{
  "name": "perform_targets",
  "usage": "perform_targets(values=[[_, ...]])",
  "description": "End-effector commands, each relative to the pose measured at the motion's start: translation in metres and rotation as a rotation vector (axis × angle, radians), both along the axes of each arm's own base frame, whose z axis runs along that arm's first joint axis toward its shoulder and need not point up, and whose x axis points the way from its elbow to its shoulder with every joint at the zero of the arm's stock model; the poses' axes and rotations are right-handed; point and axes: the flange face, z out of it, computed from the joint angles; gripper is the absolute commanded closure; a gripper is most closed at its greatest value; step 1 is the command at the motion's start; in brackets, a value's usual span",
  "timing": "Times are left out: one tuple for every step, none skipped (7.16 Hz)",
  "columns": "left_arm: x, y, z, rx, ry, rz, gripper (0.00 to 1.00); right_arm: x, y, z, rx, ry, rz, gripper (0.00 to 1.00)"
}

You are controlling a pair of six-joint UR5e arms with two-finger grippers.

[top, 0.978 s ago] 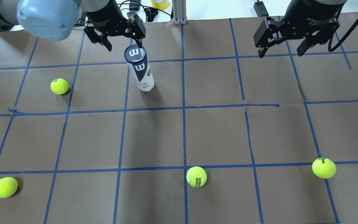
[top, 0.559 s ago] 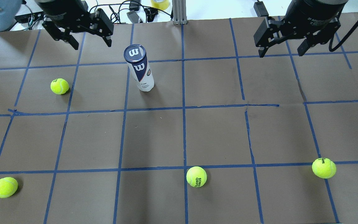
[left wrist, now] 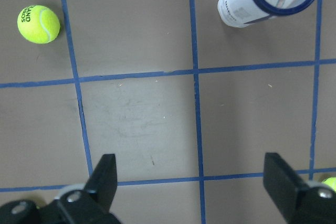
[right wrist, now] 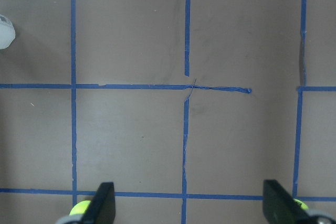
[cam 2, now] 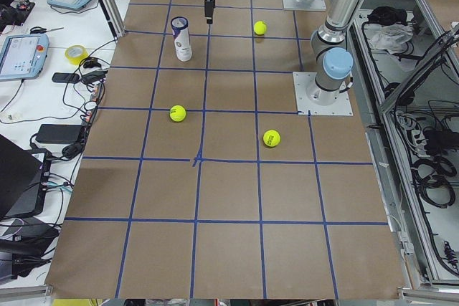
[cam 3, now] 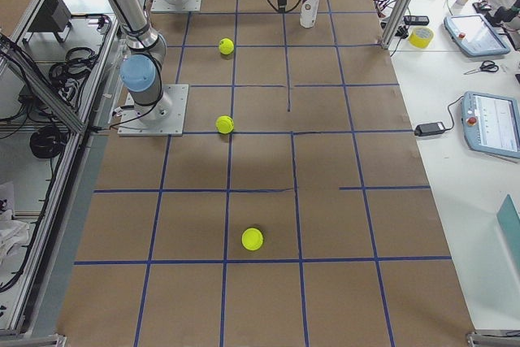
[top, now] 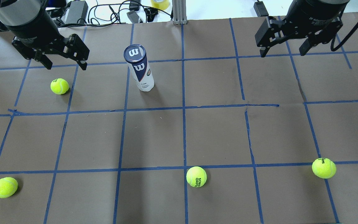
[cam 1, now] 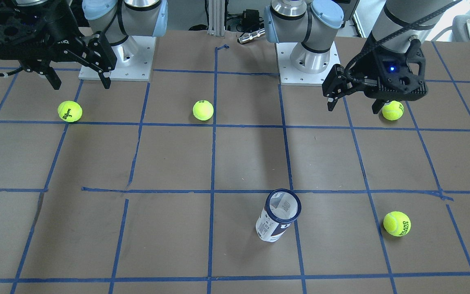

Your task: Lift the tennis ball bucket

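Left arm (top: 26, 21) swung off tennis ball bucket (top: 140, 70), both jaws wide, balls (top: 59, 86) scattered around

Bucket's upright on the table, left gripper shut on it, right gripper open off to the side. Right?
Not quite. The left gripper is open and apart from the tennis ball bucket, holding nothing; the overhead view shows it. The rest holds: bucket upright on the table, right gripper open off to the side.
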Motion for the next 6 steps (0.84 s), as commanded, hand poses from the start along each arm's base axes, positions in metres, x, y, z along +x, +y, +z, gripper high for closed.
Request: perform_targets(values=[[0.0043, 0.0141, 0.0038, 0.031, -0.007, 0.008, 0.00, 0.0000, -0.0003, -0.0006, 0.002, 0.000, 0.000, 0.00], [0.0045, 0.0153, 0.0043, 0.031, -0.002, 0.011, 0.00, 0.0000, -0.0003, -0.0006, 0.002, 0.000, 0.000, 0.00], [0.0019, 0.0150, 0.0030, 0.031, 0.010, 0.026, 0.00, 0.0000, -0.0003, -0.0006, 0.002, 0.000, 0.000, 0.00], [-0.0002, 0.0144, 0.0025, 0.029, 0.016, 0.033, 0.00, 0.0002, -0.0003, -0.0006, 0.002, -0.002, 0.000, 0.00], [-0.0027, 0.0165, -0.0011, 0.035, 0.018, 0.039, 0.00, 0.0001, -0.0008, -0.0015, 0.005, -0.002, 0.000, 0.00], [-0.0027, 0.0179, -0.0025, 0.036, 0.017, 0.039, 0.00, 0.0001, -0.0008, -0.0015, 0.005, -0.002, 0.000, 0.00]])
